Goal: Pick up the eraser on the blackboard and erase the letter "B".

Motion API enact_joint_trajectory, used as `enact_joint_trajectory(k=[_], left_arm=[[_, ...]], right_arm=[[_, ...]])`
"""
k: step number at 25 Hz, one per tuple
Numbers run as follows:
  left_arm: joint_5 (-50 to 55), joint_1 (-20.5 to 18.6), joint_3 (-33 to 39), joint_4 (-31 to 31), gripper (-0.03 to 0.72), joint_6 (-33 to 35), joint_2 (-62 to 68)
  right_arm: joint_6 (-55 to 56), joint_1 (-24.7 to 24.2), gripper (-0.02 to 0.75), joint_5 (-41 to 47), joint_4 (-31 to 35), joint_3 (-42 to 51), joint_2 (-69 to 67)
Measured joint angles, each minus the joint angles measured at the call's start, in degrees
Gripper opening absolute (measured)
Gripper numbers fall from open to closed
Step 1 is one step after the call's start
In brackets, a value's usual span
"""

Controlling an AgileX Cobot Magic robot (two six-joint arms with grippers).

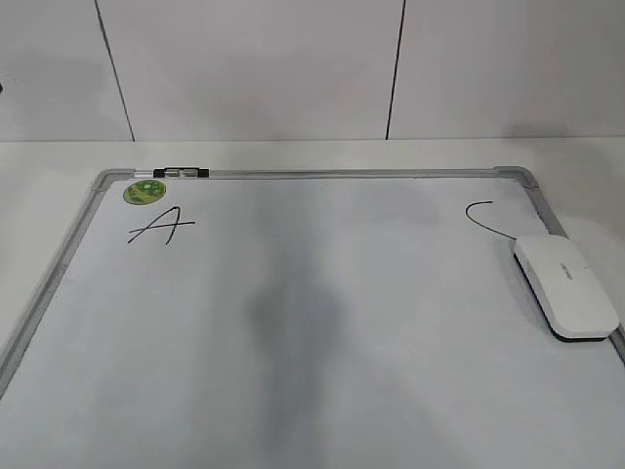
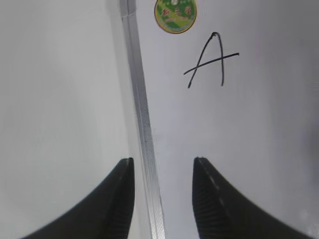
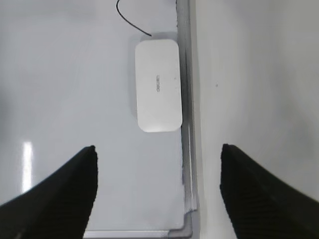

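The white eraser [image 1: 566, 286] lies on the blackboard [image 1: 293, 322] against its right frame, just below the curved "C" [image 1: 485, 217]. In the right wrist view the eraser [image 3: 158, 84] lies ahead of my right gripper [image 3: 158, 149], which is open wide and empty above the board's corner. My left gripper [image 2: 163, 164] is open and empty, with its jaws on either side of the board's left frame [image 2: 142, 109]. No letter "B" shows in any view. Neither gripper appears in the exterior view.
A slanted "A" [image 1: 161, 226] and a round green sticker [image 1: 144, 191] are at the board's far left; both also show in the left wrist view, the "A" [image 2: 209, 62] and the sticker [image 2: 175, 15]. A black-and-silver marker [image 1: 181, 172] lies on the top frame.
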State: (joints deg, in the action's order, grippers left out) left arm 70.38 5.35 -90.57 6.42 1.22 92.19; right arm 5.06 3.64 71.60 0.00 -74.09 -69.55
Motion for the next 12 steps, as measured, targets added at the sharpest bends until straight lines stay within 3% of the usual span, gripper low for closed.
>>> enact_joint_trajectory(k=[5, 12], left_arm=[[0.19, 0.00, 3.46, -0.39, 0.269, 0.00, -8.77], [1.06, 0.00, 17.69, -6.42, 0.241, 0.00, -25.46]], right_arm=[[0.00, 0.00, 0.589, 0.08, 0.00, 8.18, 8.39], [-1.87, 0.00, 0.587, -0.04, 0.00, 15.52, 20.59]])
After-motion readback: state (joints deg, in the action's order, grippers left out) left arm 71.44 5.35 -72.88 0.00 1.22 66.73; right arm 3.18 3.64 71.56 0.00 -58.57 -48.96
